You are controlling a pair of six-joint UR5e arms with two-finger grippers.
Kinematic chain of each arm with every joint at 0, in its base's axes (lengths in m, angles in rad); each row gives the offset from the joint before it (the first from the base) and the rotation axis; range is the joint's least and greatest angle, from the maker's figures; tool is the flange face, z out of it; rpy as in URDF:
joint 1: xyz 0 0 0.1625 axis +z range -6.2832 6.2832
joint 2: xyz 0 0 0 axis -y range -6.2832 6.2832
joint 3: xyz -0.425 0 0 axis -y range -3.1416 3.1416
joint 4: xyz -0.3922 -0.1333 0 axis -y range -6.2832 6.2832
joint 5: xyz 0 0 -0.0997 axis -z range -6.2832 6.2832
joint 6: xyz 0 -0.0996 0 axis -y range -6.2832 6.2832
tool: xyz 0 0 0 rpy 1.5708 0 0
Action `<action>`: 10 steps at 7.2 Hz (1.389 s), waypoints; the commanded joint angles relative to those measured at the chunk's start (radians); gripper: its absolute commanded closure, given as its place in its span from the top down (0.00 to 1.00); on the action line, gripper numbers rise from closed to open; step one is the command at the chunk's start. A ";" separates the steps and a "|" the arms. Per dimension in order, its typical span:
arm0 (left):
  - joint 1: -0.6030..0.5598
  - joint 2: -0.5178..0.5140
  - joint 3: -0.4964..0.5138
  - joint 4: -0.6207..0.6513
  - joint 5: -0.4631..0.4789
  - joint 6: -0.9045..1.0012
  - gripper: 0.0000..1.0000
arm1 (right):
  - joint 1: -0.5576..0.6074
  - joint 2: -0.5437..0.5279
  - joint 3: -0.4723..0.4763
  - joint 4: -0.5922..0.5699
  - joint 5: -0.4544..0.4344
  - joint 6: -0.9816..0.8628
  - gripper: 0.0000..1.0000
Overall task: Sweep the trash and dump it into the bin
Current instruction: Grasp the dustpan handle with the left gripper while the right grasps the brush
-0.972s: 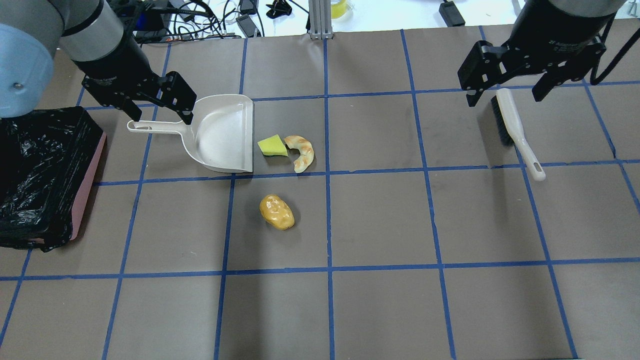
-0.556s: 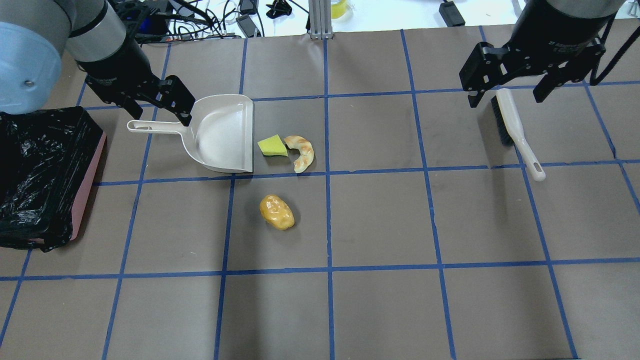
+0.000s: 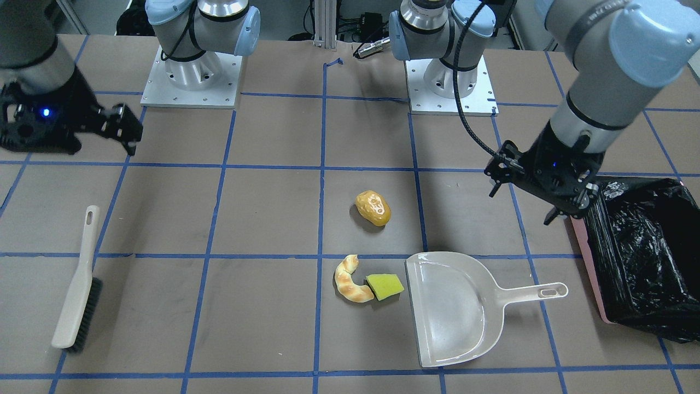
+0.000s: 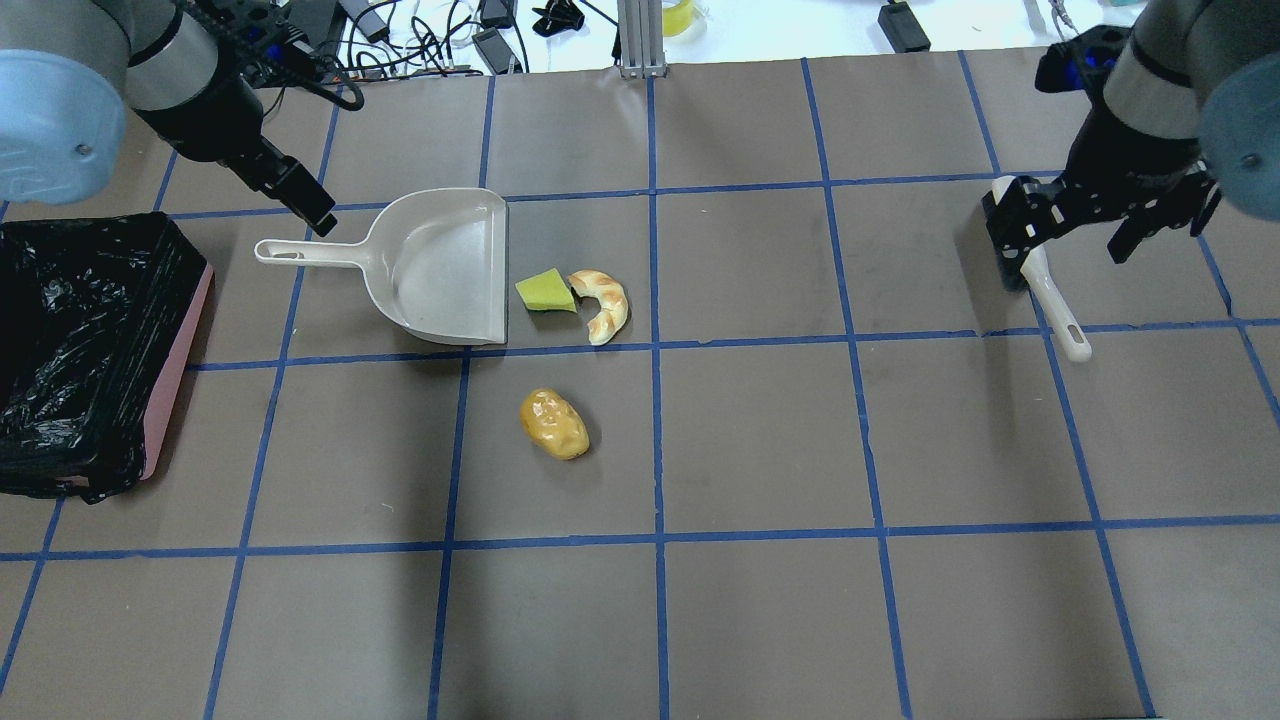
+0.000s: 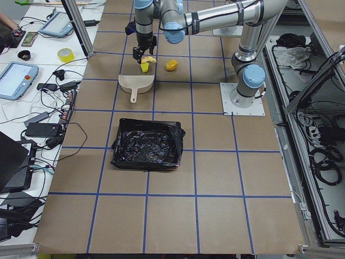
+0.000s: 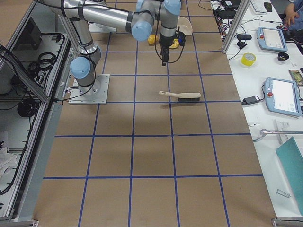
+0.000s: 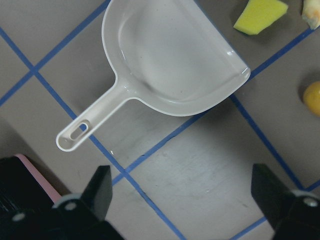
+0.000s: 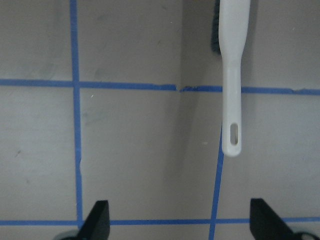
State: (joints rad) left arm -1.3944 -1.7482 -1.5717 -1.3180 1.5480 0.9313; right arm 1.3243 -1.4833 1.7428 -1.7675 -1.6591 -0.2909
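Left gripper (image 7: 182, 200): jaws wide apart, empty, hovering just short of the dustpan (image 7: 170, 60) handle. Bin (image 3: 588, 262) just beside it. Wedge (image 3: 384, 285), croissant piece (image 3: 350, 282) and potato lump (image 3: 373, 208) lie beyond the pan's mouth. Right gripper (image 8: 180, 220): spread, empty, above the brush (image 8: 234, 75).

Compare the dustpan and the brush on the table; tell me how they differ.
The dustpan is a broad scoop with a short handle; the brush is long and narrow, with dark bristles. The dustpan lies near the bin, its mouth beside the yellow wedge; the brush lies alone at the table's opposite end. Both are beige, with a hole in the handle.
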 commanded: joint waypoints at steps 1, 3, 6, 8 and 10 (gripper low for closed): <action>0.035 -0.097 0.004 0.107 0.003 0.453 0.98 | -0.074 0.171 0.035 -0.185 -0.005 -0.112 0.99; 0.050 -0.193 0.010 0.163 0.009 0.820 0.98 | -0.097 0.256 0.034 -0.199 -0.013 -0.113 0.94; 0.063 -0.281 0.067 0.166 0.119 0.952 0.95 | -0.100 0.267 0.038 -0.179 -0.027 -0.105 0.84; 0.067 -0.303 0.053 0.201 0.118 0.933 0.94 | -0.117 0.267 0.038 -0.168 -0.038 -0.103 0.58; 0.084 -0.304 0.020 0.218 0.118 0.932 0.94 | -0.120 0.267 0.046 -0.167 -0.039 -0.099 0.48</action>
State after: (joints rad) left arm -1.3185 -2.0511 -1.5335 -1.1135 1.6656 1.8644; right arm 1.2058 -1.2165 1.7848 -1.9358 -1.6963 -0.3926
